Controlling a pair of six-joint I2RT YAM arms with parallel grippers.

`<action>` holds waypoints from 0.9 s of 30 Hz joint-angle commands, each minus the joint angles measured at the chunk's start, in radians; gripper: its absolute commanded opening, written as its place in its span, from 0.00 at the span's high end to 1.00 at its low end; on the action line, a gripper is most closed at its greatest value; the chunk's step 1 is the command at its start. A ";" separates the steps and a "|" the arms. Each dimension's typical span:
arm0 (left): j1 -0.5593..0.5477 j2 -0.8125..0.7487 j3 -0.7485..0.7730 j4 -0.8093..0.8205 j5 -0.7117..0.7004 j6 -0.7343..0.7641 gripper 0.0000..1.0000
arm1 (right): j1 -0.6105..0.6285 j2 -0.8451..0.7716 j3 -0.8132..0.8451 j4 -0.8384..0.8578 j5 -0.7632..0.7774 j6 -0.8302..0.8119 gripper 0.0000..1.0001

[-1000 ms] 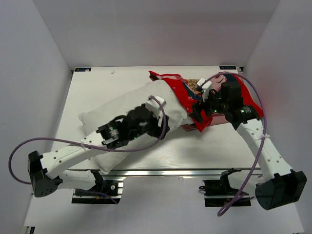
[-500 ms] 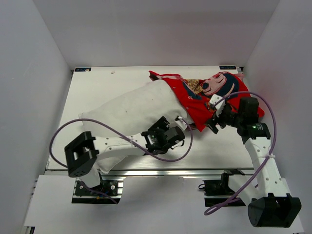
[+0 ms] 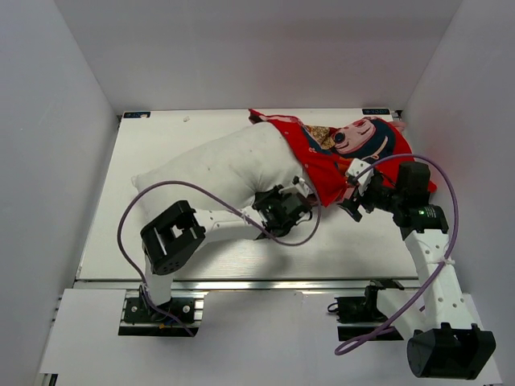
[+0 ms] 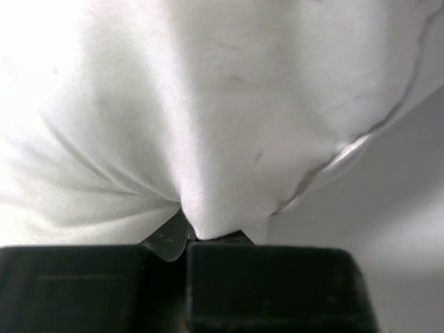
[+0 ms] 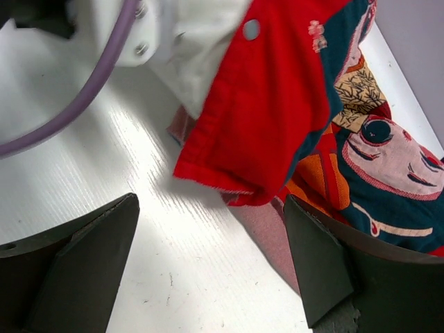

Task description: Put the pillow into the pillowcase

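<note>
From above, the pillow (image 3: 217, 165) lies slantwise on the tabletop (image 3: 153, 133), its long axis running from the near left to the far right, and its far-right end already sits inside the mouth of the pillowcase (image 3: 342, 149), which is bunched toward the far right corner. The left gripper (image 3: 291, 203) is at the pillow's near edge, just beside the red hem, while the right gripper (image 3: 352, 201) hangs just right of that hem and is the nearer arm to the pillowcase. In the left wrist view the left gripper's jaws are narrow, pinching a fold of white pillow fabric that puckers into them, so the pillow lies straight ahead of and above the fingers. In the right wrist view the right gripper's jaws stand wide and hold nothing; the hem of the pillowcase lies ahead between the fingers (image 5: 90, 243), apart from both, with a strip of pillow showing at its upper left. Judging from this, the coming move turns on pulling the hem leftward along the pillow's axis
</note>
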 commanded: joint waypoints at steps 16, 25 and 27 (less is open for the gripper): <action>0.595 -0.261 0.453 -0.104 1.577 -0.707 1.00 | -0.065 -0.083 0.052 0.197 -0.099 0.248 0.11; 0.693 -0.168 0.229 0.374 1.964 -1.254 1.00 | -0.071 -0.045 0.003 0.459 -0.021 0.568 0.11; 0.695 -0.156 0.199 0.446 1.975 -1.319 1.00 | -0.070 0.007 -0.020 0.626 -0.024 0.772 0.13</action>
